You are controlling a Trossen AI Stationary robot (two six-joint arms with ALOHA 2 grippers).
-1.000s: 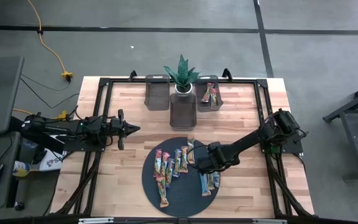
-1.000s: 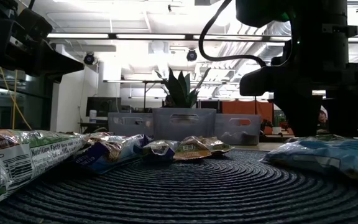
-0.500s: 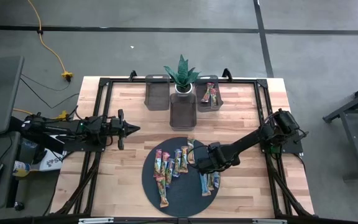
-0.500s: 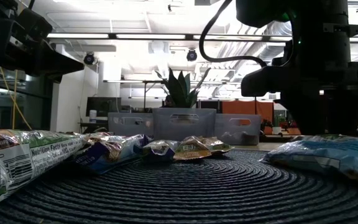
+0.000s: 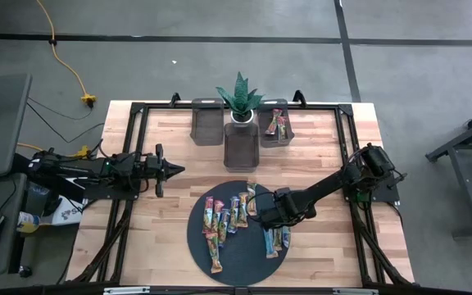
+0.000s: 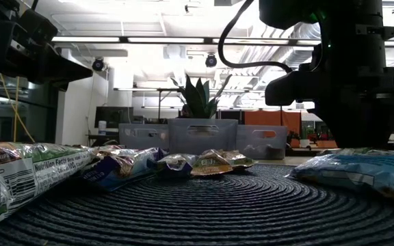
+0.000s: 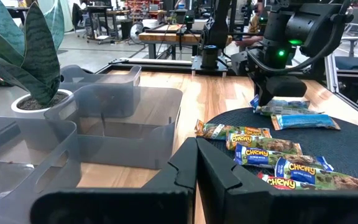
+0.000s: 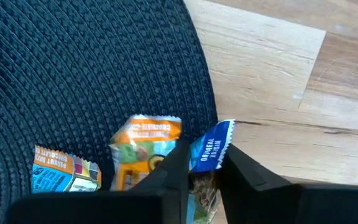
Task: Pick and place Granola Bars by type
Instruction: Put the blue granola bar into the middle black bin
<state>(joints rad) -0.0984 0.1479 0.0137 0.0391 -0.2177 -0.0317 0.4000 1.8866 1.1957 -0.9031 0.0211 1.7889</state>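
Note:
Several granola bars (image 5: 228, 217) lie on a dark round mat (image 5: 199, 238) near the table's front. My right gripper (image 5: 274, 216) stands over the mat's right part, fingers pointing down, shut on a blue-wrapped bar (image 8: 211, 149). An orange-wrapped bar (image 8: 145, 144) lies right beside it. In the low view the blue bar (image 6: 361, 171) lies flat under the gripper (image 6: 354, 140). My left gripper (image 5: 175, 170) hangs shut above the table's left part, touching nothing. My right gripper pinches the blue-wrapped bar between its two fingers (image 8: 174, 167), which stand on the bar's two long sides, close to one end (image 8: 216, 138). The fingers come from above, pointing down, and lie across the bar. The bar lies on the mat.
Three translucent grey bins stand at the table's far side: left (image 5: 206, 123), middle (image 5: 241, 147) and right (image 5: 275, 135), the right one with bars in it. A potted plant (image 5: 238, 98) stands behind the middle bin. Black frame rails (image 5: 347, 139) run around the table.
My right gripper has shut its fingers on the blue-wrapped bar while staying in place over the mat's right part. The bars have not moved.

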